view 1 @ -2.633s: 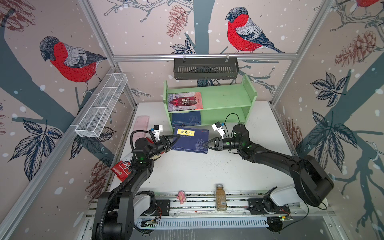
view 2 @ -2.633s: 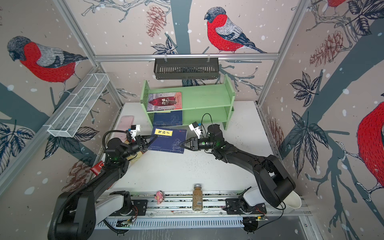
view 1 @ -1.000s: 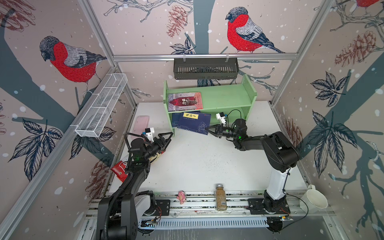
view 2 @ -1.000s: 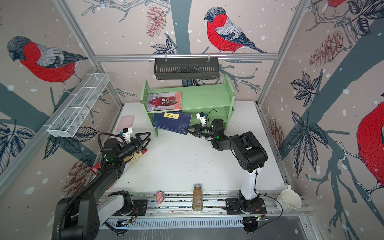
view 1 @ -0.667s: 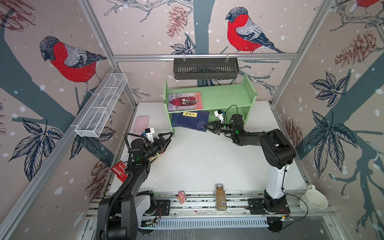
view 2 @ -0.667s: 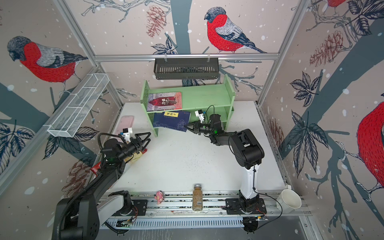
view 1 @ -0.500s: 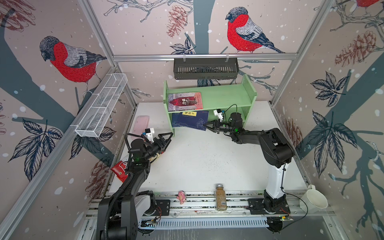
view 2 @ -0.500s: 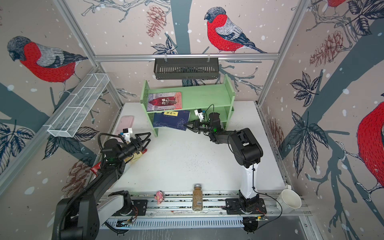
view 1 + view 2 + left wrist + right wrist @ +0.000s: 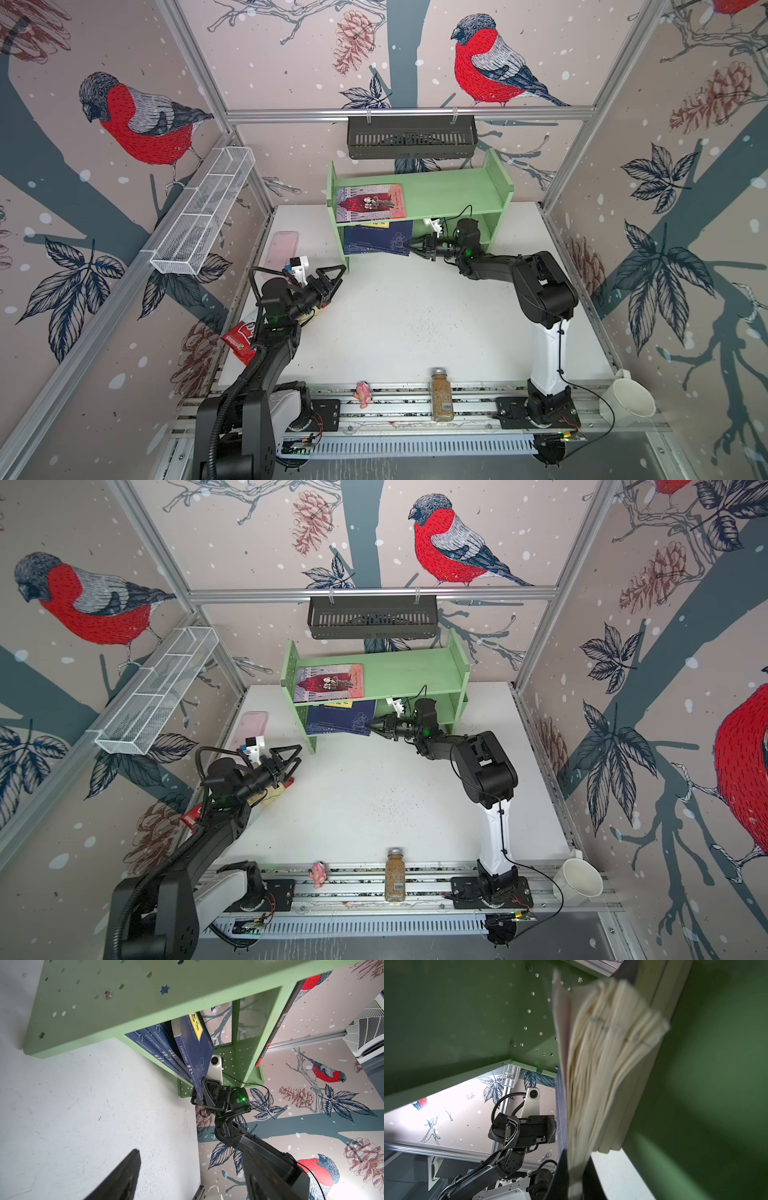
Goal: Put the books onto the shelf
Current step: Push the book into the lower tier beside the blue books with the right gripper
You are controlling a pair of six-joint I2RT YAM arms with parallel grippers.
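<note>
Navy book [image 9: 384, 240] has entered the shelf [image 9: 457, 193], lower tier; right hand [image 9: 408, 245] clenches its corner; left hand [image 9: 337, 283] released

Around you stand pale pink wall panels printed with red-breasted birds, pinecones and dark leaves [image 9: 540, 50]. Beyond your right pincer [image 9: 409, 246], a black slotted basket [image 9: 411, 137] hangs from an aluminium rail [image 9: 291, 115]. Under the pincer spreads a scuffed white tabletop [image 9: 415, 324].

Robot lab cell, aluminium frame [image 9: 291, 114]

The shelf [image 9: 457, 195] stands at the table's [image 9: 415, 316] back. An illustrated book [image 9: 371, 203] lies on its upper tier's left end; below, the top book [image 9: 390, 237] leans on three stacked books [image 9: 158, 1051].
</note>
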